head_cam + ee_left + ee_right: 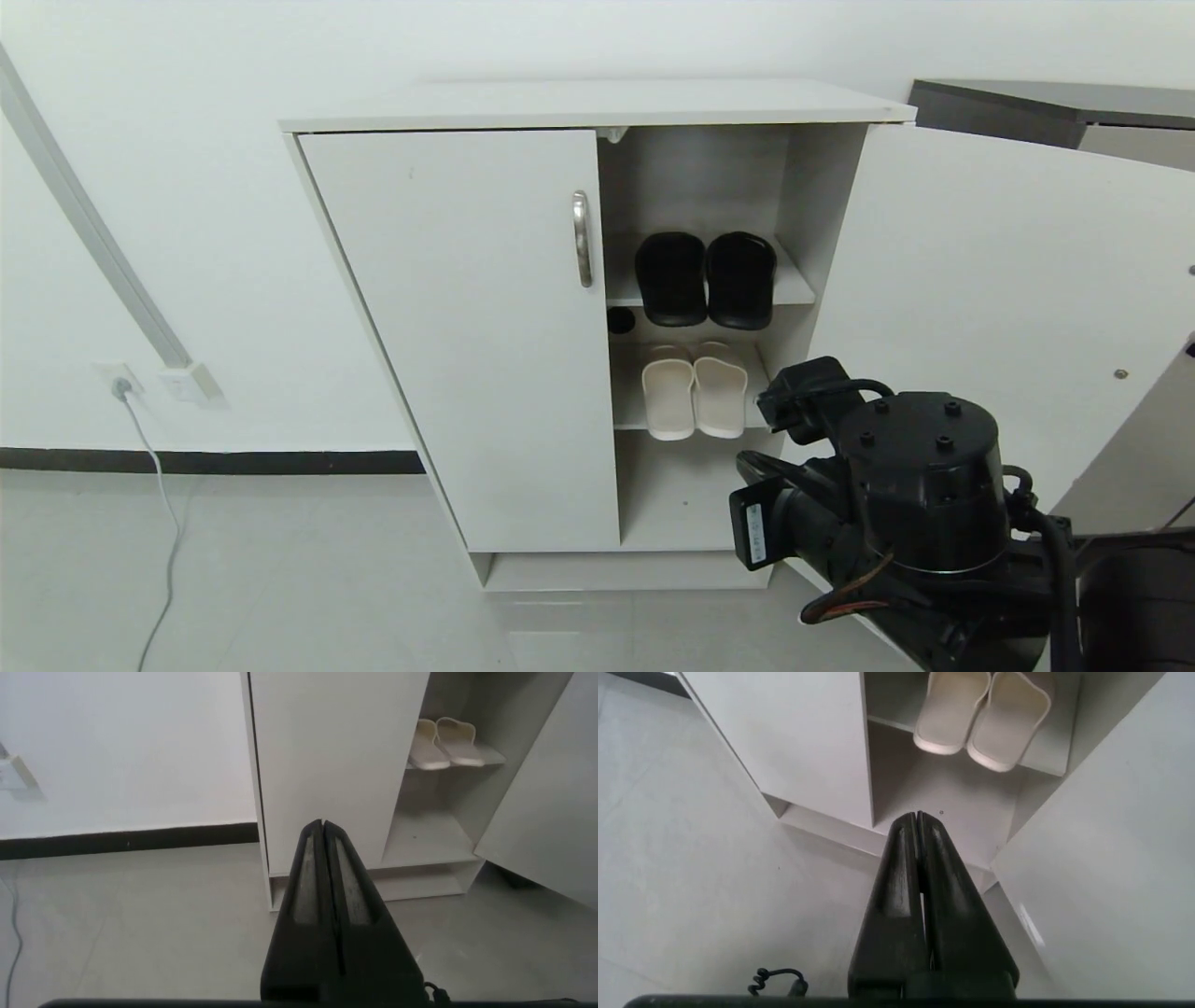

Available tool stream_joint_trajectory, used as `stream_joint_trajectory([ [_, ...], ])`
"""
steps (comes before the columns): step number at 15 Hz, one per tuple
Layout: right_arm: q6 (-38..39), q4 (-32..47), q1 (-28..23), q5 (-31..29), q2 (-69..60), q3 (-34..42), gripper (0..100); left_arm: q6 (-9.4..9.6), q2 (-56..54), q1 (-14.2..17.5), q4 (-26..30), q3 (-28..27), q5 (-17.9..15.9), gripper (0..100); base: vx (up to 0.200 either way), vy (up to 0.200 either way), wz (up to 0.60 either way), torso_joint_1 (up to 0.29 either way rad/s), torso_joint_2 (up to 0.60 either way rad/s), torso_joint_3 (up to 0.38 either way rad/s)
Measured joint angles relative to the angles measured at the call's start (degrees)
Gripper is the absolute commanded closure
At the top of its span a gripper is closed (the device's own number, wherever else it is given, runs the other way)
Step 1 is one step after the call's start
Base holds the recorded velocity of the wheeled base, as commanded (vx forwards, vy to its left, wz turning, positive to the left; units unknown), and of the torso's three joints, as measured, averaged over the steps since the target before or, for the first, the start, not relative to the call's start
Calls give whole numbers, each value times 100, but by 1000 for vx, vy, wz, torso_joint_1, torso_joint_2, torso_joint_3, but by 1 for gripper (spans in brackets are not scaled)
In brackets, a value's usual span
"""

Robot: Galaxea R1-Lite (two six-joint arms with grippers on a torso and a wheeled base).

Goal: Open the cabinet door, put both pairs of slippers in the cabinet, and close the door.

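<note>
Cabinet [597, 101]: white, set against the wall; left door [457, 336] shut, right door [980, 299] swung wide open.
Black slippers [705, 278]: pair side by side on the upper shelf, behind the open half.
White slippers [695, 397]: pair side by side on the shelf just below.
Left hand [321, 826]: fingers pressed together, holding nothing, over the floor facing the shut door.
Right hand [918, 817]: fingers pressed together, empty, low before the open compartment.
</note>
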Motion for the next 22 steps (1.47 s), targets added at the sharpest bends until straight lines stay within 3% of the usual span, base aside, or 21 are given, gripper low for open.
stream_joint_trajectory([
  [9, -2, 0, -24, 2, 34, 21, 100, 1, 0, 0, 6, 2, 0, 100, 0, 0, 0, 83, -440, -344],
  [22, 30, -11, -130, -9, 108, 79, 100, -7, 0, 0, 6, 2, 0, 100, 0, 0, 0, 179, -494, -319],
])
